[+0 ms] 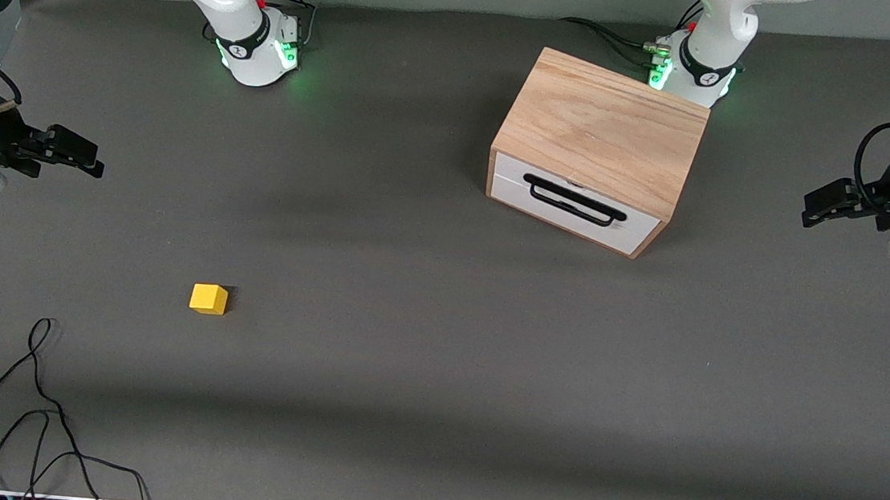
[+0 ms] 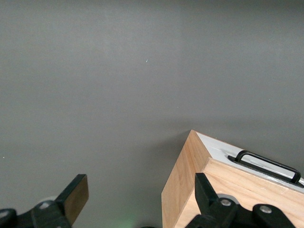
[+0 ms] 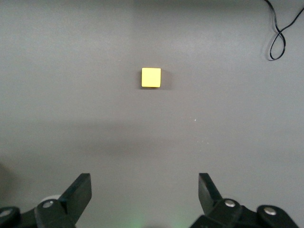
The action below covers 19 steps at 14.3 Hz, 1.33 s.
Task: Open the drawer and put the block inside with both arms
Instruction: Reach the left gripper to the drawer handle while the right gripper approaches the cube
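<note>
The light oak cabinet (image 1: 601, 123) stands near the left arm's base. Its white drawer (image 1: 554, 205) with the black bar handle (image 1: 574, 201) is shut and faces the front camera. The yellow block (image 1: 209, 299) lies on the grey mat toward the right arm's end, nearer to the front camera than the cabinet. My left gripper (image 1: 809, 209) hangs open and empty over the left arm's end of the table, beside the cabinet; its wrist view shows the cabinet (image 2: 187, 190) and handle (image 2: 268, 164). My right gripper (image 1: 94, 159) hangs open and empty over the right arm's end; the block (image 3: 151, 77) shows in its wrist view.
A loose black cable (image 1: 36, 408) lies on the mat at the right arm's end, nearer to the front camera than the block; it also shows in the right wrist view (image 3: 279, 35). Bare grey mat (image 1: 423, 320) lies between block and cabinet.
</note>
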Motion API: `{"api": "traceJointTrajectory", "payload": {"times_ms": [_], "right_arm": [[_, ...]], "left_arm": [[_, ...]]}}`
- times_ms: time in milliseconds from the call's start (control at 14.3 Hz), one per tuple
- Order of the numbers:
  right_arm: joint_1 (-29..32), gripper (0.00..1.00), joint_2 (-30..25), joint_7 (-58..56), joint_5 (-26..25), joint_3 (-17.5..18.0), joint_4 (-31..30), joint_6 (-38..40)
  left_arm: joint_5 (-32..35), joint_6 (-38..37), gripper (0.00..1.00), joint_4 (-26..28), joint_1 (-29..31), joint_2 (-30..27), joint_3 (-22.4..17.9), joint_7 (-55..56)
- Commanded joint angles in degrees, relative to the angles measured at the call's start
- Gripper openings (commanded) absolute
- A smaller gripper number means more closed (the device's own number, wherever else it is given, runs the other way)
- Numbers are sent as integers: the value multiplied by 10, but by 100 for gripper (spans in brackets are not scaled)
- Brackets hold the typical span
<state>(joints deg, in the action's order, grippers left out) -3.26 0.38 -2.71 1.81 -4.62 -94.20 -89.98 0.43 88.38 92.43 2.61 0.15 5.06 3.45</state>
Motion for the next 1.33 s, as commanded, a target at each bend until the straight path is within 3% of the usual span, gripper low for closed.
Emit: {"api": "traceJointTrajectory", "payload": {"times_ms": [0,490,981,1121,1261], "right_arm": [[5,100,13,12,-10,7,19,12],[6,100,19,11,-8,6,20,12],[4,100,24,11,-9,6,1,10],[4,100,37,11,-9,6,-5,-5],[5,100,51,11,-9,4,-15,-33]], "left_arm": [[10,-8,100,7,-6,-13,-2,2],[-16,-8,100,5,-12,-4,0,53],[-17,4,100,-27,-109,37,88,553],[8,4,100,-46,-145,69,123,695],[36,1,100,-75,-195,107,129,851]]}}
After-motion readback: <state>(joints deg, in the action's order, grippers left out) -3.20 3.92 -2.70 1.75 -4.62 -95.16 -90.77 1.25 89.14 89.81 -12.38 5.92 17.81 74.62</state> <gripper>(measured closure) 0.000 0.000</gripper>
